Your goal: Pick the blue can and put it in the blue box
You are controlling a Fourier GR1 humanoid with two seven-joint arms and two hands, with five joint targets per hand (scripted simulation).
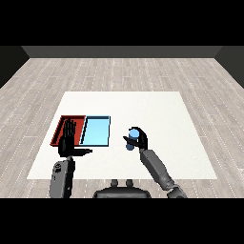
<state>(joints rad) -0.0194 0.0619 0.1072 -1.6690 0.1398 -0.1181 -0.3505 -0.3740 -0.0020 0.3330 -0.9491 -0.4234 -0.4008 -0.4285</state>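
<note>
Right of blue tray [96,132]: right hand [139,139] fingers curled round blue can [132,138].

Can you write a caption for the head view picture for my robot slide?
The right hand holds the blue can to the right of the light blue tray; the open left hand hovers over the red tray.

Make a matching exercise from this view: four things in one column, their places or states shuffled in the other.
1. small blue cylindrical can
2. flat red tray
3. flat light blue tray
4. left hand

a. fingers straight, over the red tray
b. leftmost on the white table
c. held in the right hand
d. between red tray and can

Pairs: 1-c, 2-b, 3-d, 4-a
</note>
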